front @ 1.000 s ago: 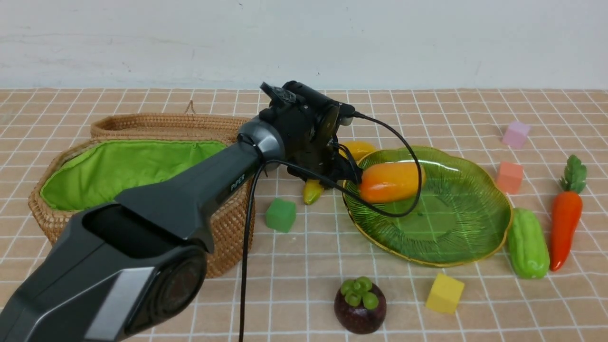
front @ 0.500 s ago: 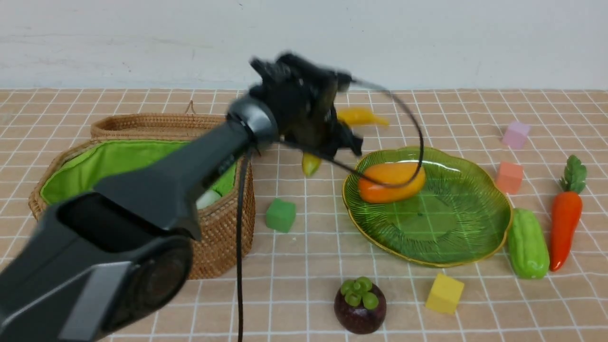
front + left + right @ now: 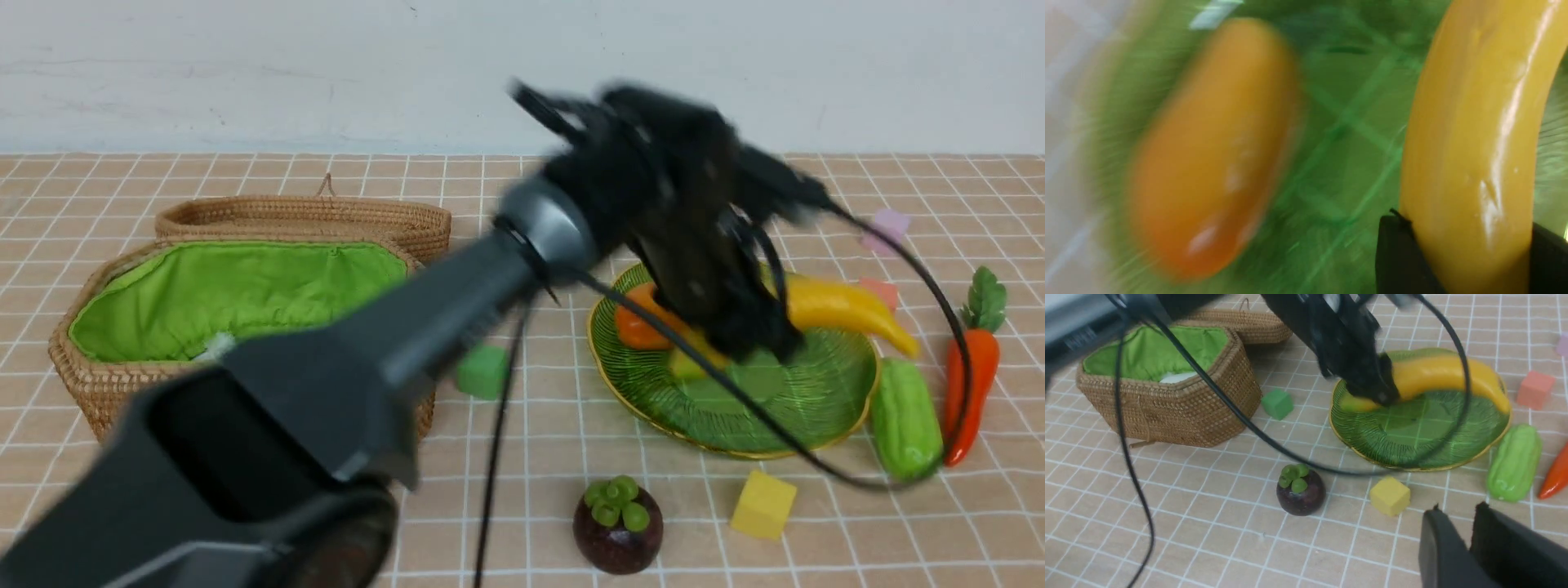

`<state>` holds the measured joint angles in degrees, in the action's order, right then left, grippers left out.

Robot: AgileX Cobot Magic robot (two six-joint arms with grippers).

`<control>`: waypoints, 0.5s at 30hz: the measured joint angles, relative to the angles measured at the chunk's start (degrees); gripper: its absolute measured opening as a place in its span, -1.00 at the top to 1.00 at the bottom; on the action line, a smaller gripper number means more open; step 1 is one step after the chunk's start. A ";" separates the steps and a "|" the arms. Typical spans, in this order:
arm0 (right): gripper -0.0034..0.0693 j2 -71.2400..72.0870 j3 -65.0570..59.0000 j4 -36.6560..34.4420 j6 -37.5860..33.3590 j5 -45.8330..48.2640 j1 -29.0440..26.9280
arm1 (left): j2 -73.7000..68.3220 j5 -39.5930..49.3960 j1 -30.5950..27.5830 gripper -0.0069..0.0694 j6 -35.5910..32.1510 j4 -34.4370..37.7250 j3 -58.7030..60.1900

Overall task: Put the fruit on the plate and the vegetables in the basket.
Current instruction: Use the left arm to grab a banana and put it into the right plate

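front: the left gripper [image 3: 755, 345], earlier beside the plate [image 3: 816, 402], now hangs over it, clamped on the banana [image 3: 837, 306]. left wrist: the mango [image 3: 1208, 151] lies on the plate. right wrist alone shows the right gripper [image 3: 1468, 535], narrowly parted, empty; the mangosteen [image 3: 1301, 491] sits off the plate.

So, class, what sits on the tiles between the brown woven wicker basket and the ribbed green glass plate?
A small green cube, touching neither the brown woven wicker basket nor the ribbed green glass plate; the right wrist view shows it clearest.
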<state>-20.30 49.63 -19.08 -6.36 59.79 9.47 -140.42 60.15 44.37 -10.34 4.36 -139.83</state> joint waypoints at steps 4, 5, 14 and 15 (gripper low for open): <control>0.51 0.00 0.04 -0.34 0.46 2.47 0.00 | -2.36 -2.91 0.70 0.03 -0.61 -0.38 0.05; 0.51 0.00 0.04 -0.58 0.43 2.82 0.00 | -2.47 -2.98 0.70 0.03 -0.66 -0.54 0.11; 0.51 0.00 0.04 -1.24 0.65 3.98 0.00 | 0.58 -2.11 0.34 -0.80 2.54 -1.82 0.11; 0.51 0.00 0.04 -1.32 0.65 3.98 0.00 | 1.64 -0.71 0.34 -0.87 2.81 -1.88 0.11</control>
<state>-20.30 49.68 -20.40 -5.72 63.77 9.47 -138.78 59.44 44.72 -7.52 2.48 -139.73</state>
